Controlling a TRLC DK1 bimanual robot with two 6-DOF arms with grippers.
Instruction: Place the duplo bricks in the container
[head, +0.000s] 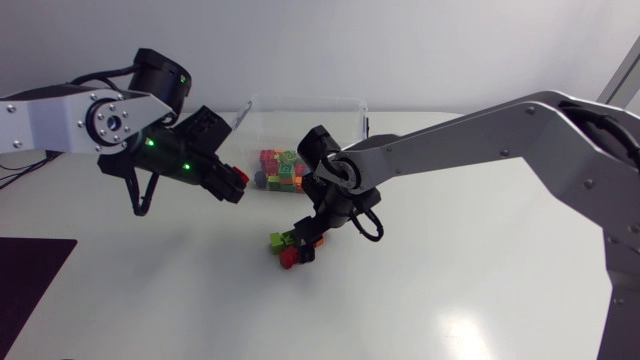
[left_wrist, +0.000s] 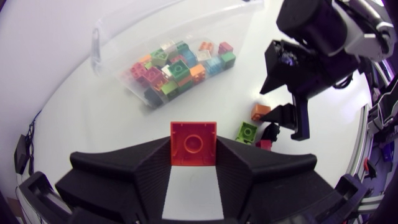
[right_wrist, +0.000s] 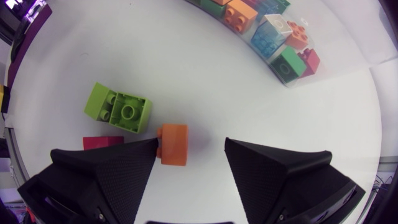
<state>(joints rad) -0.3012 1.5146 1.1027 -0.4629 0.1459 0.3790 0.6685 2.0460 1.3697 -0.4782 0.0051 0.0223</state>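
My left gripper is shut on a red duplo brick and hangs in the air left of the clear container, which holds several coloured bricks. My right gripper is low over the table in front of the container and stands open. An orange brick lies between its fingers, against one finger and apart from the other. Beside that finger lie a green brick and a red brick. In the head view the green brick and red brick show under the right gripper.
The container's wall is just ahead of the right gripper, with bricks behind it. A dark mat lies at the table's front left. My right arm stretches across the right half of the table.
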